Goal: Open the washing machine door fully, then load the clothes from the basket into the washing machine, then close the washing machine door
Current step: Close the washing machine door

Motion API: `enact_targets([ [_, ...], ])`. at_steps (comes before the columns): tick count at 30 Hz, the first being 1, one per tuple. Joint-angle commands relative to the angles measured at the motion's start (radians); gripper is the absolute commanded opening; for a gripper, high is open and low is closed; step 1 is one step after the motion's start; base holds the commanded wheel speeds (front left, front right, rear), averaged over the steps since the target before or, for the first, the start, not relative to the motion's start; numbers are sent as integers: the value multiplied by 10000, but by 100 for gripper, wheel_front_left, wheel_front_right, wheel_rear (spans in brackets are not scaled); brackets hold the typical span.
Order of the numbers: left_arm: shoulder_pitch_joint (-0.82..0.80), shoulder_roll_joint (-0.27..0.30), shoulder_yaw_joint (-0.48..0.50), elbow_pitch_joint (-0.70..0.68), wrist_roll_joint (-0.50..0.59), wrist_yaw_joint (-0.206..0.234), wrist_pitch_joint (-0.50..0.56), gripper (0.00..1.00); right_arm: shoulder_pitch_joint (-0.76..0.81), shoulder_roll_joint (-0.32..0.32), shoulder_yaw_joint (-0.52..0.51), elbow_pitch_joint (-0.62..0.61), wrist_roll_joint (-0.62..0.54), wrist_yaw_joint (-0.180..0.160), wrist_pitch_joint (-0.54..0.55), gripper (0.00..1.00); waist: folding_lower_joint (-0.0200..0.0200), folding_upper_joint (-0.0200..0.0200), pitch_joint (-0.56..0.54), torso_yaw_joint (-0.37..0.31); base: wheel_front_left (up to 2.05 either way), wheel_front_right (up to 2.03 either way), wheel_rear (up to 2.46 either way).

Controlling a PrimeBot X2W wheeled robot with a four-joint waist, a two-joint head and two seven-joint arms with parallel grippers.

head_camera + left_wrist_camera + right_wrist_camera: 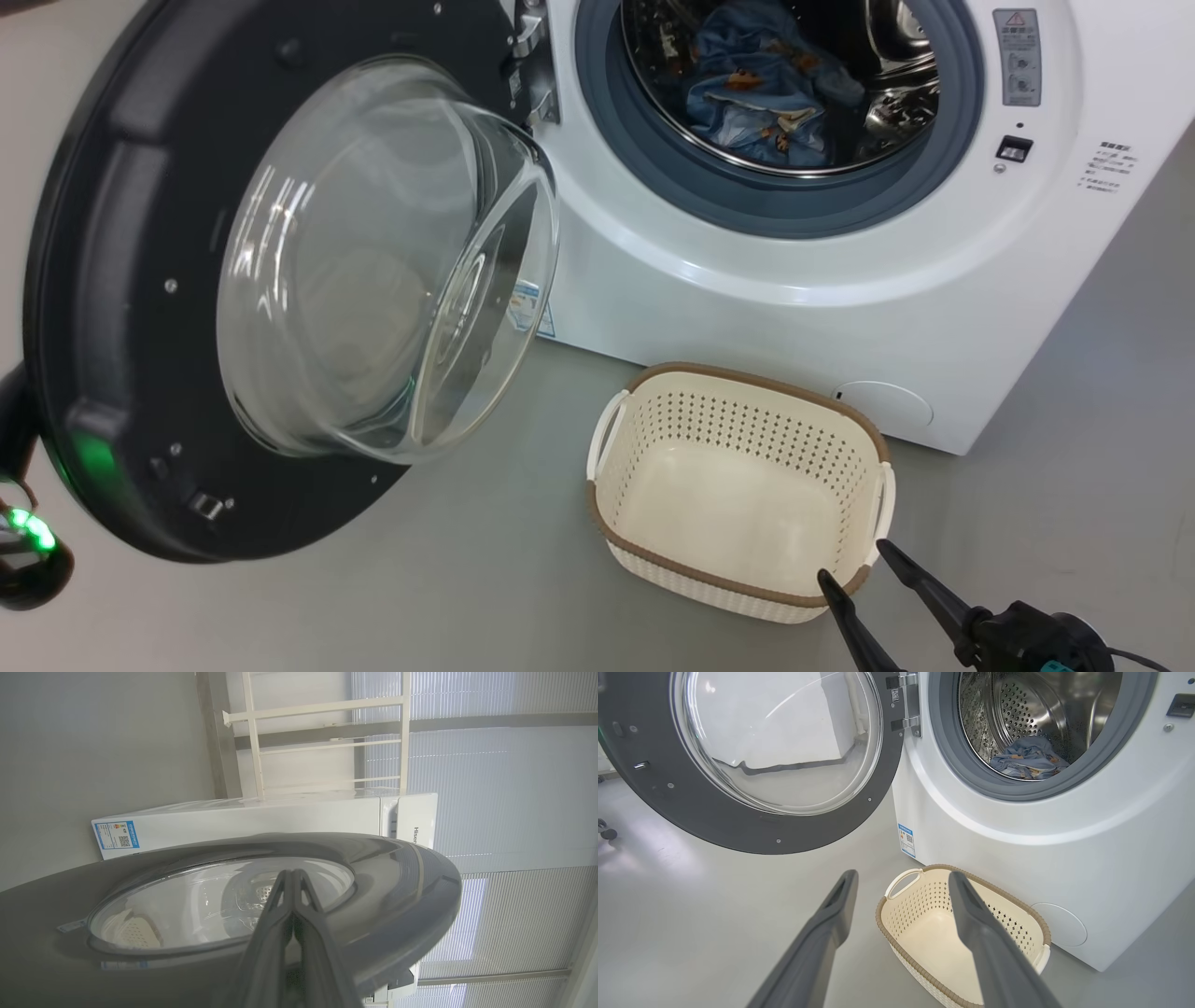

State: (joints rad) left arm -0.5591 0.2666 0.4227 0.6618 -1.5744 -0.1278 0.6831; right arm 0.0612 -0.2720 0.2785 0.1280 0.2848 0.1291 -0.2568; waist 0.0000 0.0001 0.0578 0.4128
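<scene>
Grippers first: right gripper is spread wide and holds nothing. Its two fingertips hang right at the near right rim of the basket, and I can't tell if one grazes it. Left gripper is pinched fully together with nothing between the fingers, pointing across the outer face of the door; touching or not, can't tell. Door stands open on the left of the washing machine. Clothes lie inside the drum. Basket sits on the floor just in front of the machine, right of the door.
</scene>
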Motion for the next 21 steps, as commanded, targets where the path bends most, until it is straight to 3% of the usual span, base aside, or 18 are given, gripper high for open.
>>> enact_targets([
  [1, 62, 305, 131, -383, -74, 24, 205, 0, -57, -26, 147, -204, 23, 16, -49, 100, 0, -1, -63, -72, 0, 0, 0],
  [11, 587, -48, 253, -1317, -323, 352, 403, 0, -120, 281, 47, -241, -18, 16, -49, 100, 0, -1, -159, -425, 0, 0, 0],
  [21, 1913, -960, 198, -3502, -543, 721, 639, 0, -42, 572, -20, -240, -45, 16, -49, 100, 0, -1, -257, -1032, 0, 0, 0],
])
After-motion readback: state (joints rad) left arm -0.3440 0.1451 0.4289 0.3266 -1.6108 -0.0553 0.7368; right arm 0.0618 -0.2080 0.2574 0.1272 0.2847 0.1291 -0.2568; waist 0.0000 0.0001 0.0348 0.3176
